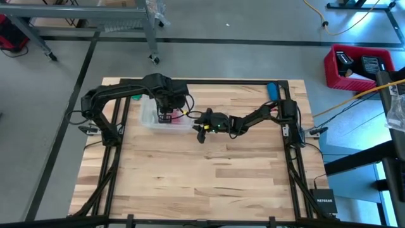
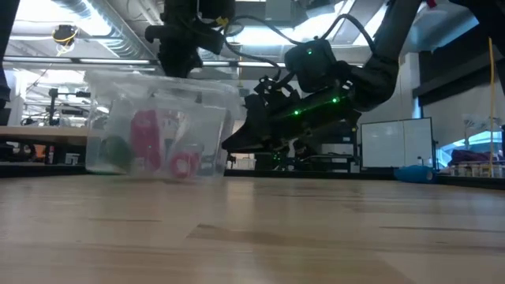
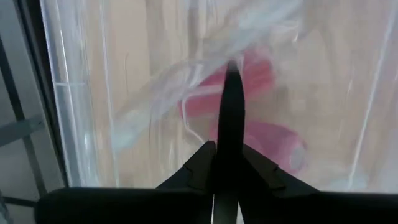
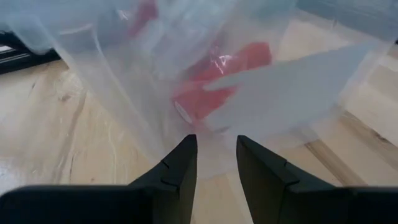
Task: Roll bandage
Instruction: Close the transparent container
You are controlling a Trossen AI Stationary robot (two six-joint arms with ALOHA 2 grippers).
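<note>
Nearest in the low view stretches the bare wooden table (image 2: 260, 229), filling the lower half of the frame. Beyond it, left of centre, stands a clear plastic box (image 2: 158, 126), and through its wall shows the red-pink bandage (image 2: 183, 164) as a small roll lying at the bottom, with more red-pink cloth upright beside it. A small green object (image 2: 117, 150) sits at the box's lower left.

Above the box, at the top of the frame, hangs the left gripper (image 2: 175, 55); in its wrist view the two fingers (image 3: 230, 118) stand pressed together, with no visible gap, pointing down among crumpled clear plastic over the red-pink rolls inside the box.

Just right of the box, at mid-frame, the right gripper (image 2: 237, 142) reaches toward the box wall. Its wrist view shows the fingers (image 4: 180, 165) slightly parted, a narrow gap between them, with nothing seen between them; the box corner and a roll lie just ahead.

Farther right, at the table's far edge, lies a blue object (image 2: 414, 173).
</note>
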